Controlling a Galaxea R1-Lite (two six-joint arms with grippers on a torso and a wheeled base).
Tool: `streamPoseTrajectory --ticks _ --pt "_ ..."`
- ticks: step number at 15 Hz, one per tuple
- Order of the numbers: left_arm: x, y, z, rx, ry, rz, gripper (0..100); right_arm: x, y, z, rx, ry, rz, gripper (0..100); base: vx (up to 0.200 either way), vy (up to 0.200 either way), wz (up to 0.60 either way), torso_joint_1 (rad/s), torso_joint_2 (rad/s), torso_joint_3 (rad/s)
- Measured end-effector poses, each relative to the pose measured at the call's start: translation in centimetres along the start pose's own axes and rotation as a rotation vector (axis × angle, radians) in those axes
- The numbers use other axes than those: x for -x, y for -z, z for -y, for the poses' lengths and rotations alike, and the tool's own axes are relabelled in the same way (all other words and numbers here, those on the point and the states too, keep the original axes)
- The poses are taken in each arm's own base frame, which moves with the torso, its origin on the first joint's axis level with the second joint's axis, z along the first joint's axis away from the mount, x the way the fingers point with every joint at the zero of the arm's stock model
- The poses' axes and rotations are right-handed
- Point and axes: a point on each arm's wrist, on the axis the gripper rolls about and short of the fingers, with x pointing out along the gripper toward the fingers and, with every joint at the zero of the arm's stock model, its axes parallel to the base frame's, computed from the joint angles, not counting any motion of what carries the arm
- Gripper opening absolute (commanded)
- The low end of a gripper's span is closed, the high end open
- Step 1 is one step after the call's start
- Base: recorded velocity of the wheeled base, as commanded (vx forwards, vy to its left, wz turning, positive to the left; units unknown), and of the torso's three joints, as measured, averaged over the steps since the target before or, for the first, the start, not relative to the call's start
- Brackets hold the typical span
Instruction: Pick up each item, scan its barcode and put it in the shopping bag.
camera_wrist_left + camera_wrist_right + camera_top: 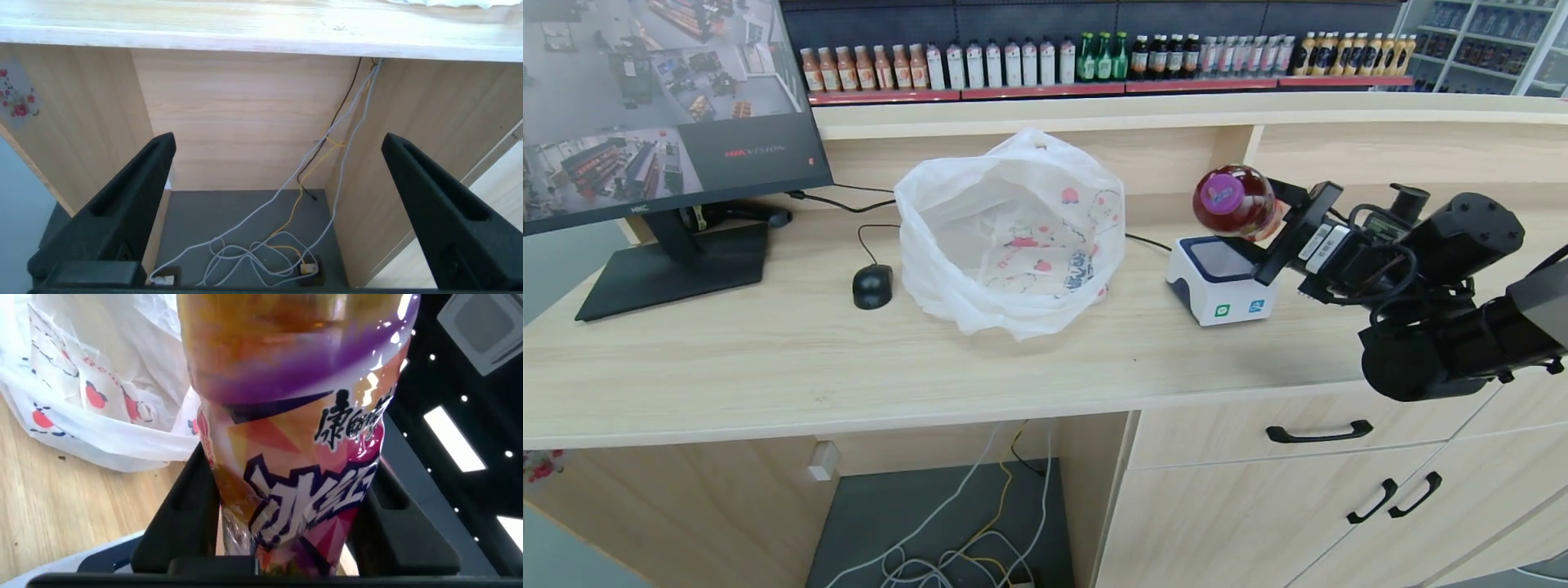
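A drink bottle [1232, 200] with a purple cap and dark red contents hangs tilted just above the white barcode scanner [1221, 282], cap pointing toward me. My right gripper [1278, 224] is shut on the bottle's body; in the right wrist view its purple and orange label [302, 457] sits between the black fingers [176, 527]. The white plastic shopping bag [1013, 233] stands open on the counter to the scanner's left. My left gripper [278, 196] hangs open in front of the counter's front edge, facing the cable recess, with nothing between its fingers.
A monitor [662, 106] on its stand occupies the counter's left end, with a black mouse [872, 286] and cables beside the bag. A raised shelf [1176, 110] runs along the back. Drawers with black handles [1319, 433] lie under the counter at right. Loose cables [270, 245] fill the recess.
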Motion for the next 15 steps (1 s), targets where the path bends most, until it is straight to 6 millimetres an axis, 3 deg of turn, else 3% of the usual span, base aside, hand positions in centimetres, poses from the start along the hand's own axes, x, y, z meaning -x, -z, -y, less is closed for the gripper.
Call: streamPoseTrajectory --ticks 15 --pt "0.0 0.0 0.0 0.000 0.000 0.000 100 -0.2 0.5 -1.4 -0.013 -0.021 -0.001 0 0.000 0.000 0.00 0.000 0.00 0.000"
